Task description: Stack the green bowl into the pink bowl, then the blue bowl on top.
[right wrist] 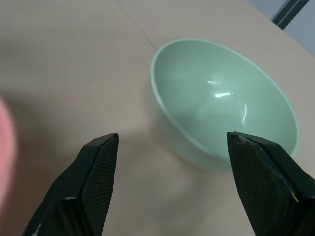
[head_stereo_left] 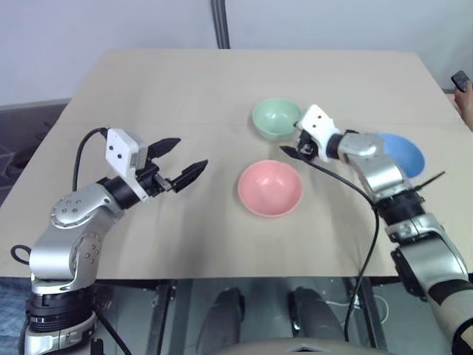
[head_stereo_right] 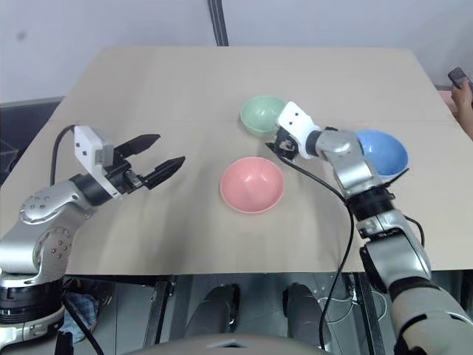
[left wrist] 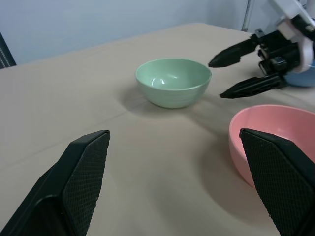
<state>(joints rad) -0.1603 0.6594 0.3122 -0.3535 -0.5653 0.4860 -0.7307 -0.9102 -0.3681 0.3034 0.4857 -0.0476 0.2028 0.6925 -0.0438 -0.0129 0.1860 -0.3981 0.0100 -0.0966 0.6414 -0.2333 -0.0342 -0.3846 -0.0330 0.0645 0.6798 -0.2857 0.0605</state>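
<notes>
The green bowl (head_stereo_left: 275, 118) stands upright toward the far middle of the tan table (head_stereo_left: 185, 81). Nearer me sits the pink bowl (head_stereo_left: 270, 187), and the blue bowl (head_stereo_left: 405, 151) lies to the right, partly behind my right forearm. My right gripper (head_stereo_left: 294, 146) is open just beside the green bowl's near right rim, fingers pointing at it with nothing between them. In the right wrist view the green bowl (right wrist: 221, 98) lies just ahead of the spread fingers (right wrist: 93, 187). My left gripper (head_stereo_left: 191, 152) hangs open and empty over the table's left part, aimed toward the bowls.
At the far right edge a person's hand (head_stereo_left: 464, 92) holds a small dark device. A dark pole (head_stereo_left: 219, 22) rises behind the table. A black cable (head_stereo_left: 355, 200) runs along my right arm. The table's front edge (head_stereo_left: 222, 277) is close to me.
</notes>
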